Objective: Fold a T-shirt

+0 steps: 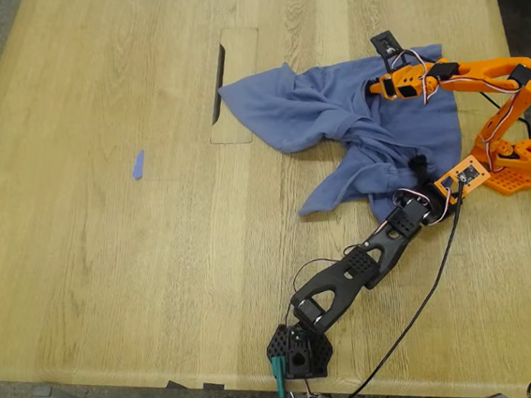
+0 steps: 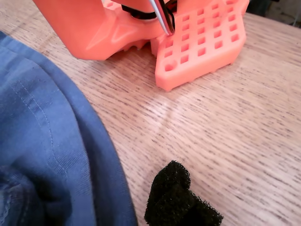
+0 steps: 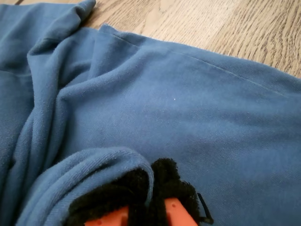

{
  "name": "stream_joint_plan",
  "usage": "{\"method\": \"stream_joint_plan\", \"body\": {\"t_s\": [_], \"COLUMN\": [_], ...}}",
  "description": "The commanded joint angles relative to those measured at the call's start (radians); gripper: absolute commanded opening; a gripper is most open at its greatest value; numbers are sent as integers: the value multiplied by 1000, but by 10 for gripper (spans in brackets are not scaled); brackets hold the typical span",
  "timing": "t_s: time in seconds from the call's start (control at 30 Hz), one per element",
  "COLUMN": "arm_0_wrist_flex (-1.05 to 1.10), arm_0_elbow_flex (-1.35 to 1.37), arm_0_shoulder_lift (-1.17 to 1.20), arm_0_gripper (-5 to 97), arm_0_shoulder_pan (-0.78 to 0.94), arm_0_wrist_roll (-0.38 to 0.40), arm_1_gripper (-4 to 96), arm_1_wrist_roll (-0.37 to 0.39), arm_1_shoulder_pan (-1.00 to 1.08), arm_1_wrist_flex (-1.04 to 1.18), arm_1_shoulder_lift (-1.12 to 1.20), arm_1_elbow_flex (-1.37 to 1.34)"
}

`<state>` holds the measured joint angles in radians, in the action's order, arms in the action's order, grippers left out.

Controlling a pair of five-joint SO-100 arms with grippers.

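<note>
T-shirt [image 1: 352, 125]: soft blue-purple knit, rumpled into thick ridges and a loose flap, spread on pale oak-grain table [image 1: 108, 224] toward the exterior view's right. Second gripper [image 3: 151, 197]: black foam-padded orange fingers [image 3: 176, 212] pressed together on a rolled fold of cloth, stitched hem just beyond the tips. First gripper [image 2: 181, 200]: only one fuzzy black foam pad in sight, spread not tellable, resting on bare wood just beside the shirt's curved hem, apart from it. Gridded orange plastic base [image 2: 202, 42] ahead of that pad. Small blue tape strip [image 1: 137, 164] well apart.
</note>
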<state>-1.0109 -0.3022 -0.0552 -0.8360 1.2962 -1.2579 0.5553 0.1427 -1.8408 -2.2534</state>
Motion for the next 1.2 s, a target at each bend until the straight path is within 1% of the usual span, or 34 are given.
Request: {"method": "stream_joint_plan", "body": {"t_s": [0.0, 0.13, 0.33, 0.43, 0.57, 0.87, 0.97, 1.1, 1.17], "arm_0_wrist_flex": [-107, -172, -337, -354, -431, -471, -472, -469, -466], "arm_0_elbow_flex": [-31, -31, -32, -31, -29, -28, -26, -25, -25], "arm_0_shoulder_lift": [-11, -11, 6, 9, 25, 43, 49, 61, 63], "arm_0_gripper": [582, 574, 537, 536, 535, 461, 416, 283, 241], "arm_0_shoulder_pan": [57, 83, 110, 117, 124, 146, 146, 150, 155], "arm_0_wrist_roll": [-23, -25, -20, -12, -5, -3, -11, -20, -23], "arm_1_gripper": [-1, -1, -1, -1, -1, -1, -1, -1, -1], "arm_1_wrist_roll": [-5, -3, 0, 0, 2, 2, 2, 2, 2], "arm_1_shoulder_pan": [5, 12, 23, 26, 26, 14, 12, 8, 3], "arm_1_wrist_flex": [2, 2, -11, -15, -18, -25, -25, -25, -25], "arm_1_shoulder_lift": [-74, -98, -140, -158, -176, -178, -178, -175, -173], "arm_1_elbow_flex": [-2, -18, -67, -95, -117, -121, -120, -115, -112]}}
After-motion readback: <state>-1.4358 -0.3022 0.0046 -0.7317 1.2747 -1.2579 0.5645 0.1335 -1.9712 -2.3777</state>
